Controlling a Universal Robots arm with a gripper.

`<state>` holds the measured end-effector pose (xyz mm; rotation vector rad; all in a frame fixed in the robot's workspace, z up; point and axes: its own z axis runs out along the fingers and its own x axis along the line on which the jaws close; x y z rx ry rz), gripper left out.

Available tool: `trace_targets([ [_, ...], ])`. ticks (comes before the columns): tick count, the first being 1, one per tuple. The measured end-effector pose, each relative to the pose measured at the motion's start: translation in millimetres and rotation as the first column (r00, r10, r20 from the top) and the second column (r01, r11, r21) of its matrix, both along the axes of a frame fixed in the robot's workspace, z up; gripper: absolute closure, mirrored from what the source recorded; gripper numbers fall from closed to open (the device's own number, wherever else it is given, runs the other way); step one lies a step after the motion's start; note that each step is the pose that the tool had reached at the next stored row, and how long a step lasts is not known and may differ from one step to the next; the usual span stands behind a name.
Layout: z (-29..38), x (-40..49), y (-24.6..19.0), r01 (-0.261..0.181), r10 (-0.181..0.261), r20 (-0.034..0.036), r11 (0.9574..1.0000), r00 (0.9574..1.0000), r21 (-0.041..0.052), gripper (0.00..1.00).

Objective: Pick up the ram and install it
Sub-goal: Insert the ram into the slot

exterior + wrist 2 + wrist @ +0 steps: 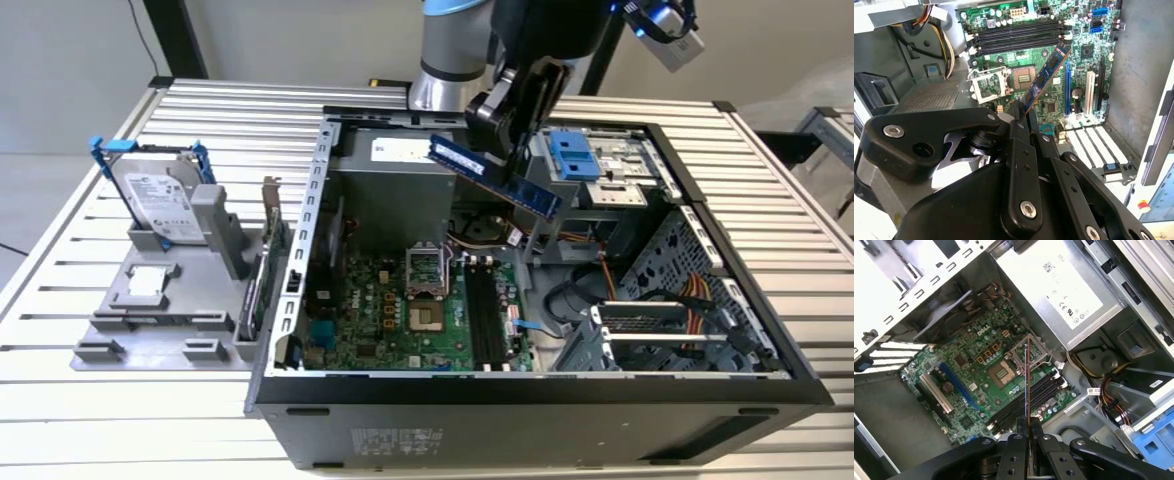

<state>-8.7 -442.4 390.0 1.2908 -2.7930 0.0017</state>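
Note:
The ram [494, 175] is a thin dark-blue strip with black chips. My gripper [499, 140] is shut on the middle of it and holds it tilted in the air over the open computer case [307, 250]. In the second wrist view the ram [1046, 75] slants out from my gripper [1023, 114] above the green motherboard [1054, 100]. In the first wrist view the ram [1026, 385] appears edge-on, rising from my gripper [1027, 437]. The black memory slots [483, 315] [1019, 35] [1021, 402] lie below it, apart from the strip.
A silver hard drive with blue rails [160, 200] stands on a grey fixture [147, 310] at the exterior view's left. Inside the case are a silver power supply [1059, 285], the processor socket [424, 270], cable bundles [641, 290] and a blue drive bay [574, 155].

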Motion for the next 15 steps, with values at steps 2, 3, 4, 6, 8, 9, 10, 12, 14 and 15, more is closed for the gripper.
trace_targets([
  [2, 0.0, 1.0, -0.1, 0.004, -0.004, -0.0010, 1.0000, 1.0000, 0.0000, 1.00],
  [3, 0.0, 1.5, -0.1, 0.006, -0.006, -0.0015, 1.0000, 1.0000, 0.0001, 1.00],
  [4, 0.0, 2.1, -0.1, 0.008, -0.008, -0.0021, 1.0000, 1.0000, 0.0000, 1.00],
  [6, 0.0, 3.0, -0.2, 0.012, -0.012, -0.0031, 0.9999, 0.9999, 0.0000, 1.00],
  [8, 0.0, 3.7, -0.2, 0.017, -0.017, -0.0041, 0.9999, 0.9999, -0.0001, 1.00],
  [9, 0.0, 4.0, -0.3, 0.019, -0.019, -0.0046, 0.9998, 0.9998, 0.0000, 1.00],
  [10, 0.0, 4.4, -0.3, 0.022, -0.022, -0.0052, 0.9998, 0.9998, -0.0001, 1.00],
  [12, 0.0, 5.2, -0.4, 0.026, -0.026, -0.0064, 0.9996, 0.9996, 0.0000, 1.00],
  [14, 0.0, 5.8, -0.5, 0.032, -0.032, -0.0076, 0.9995, 0.9995, -0.0001, 1.00],
  [15, 0.0, 6.3, -0.5, 0.034, -0.034, -0.0082, 0.9994, 0.9994, -0.0001, 1.00],
])
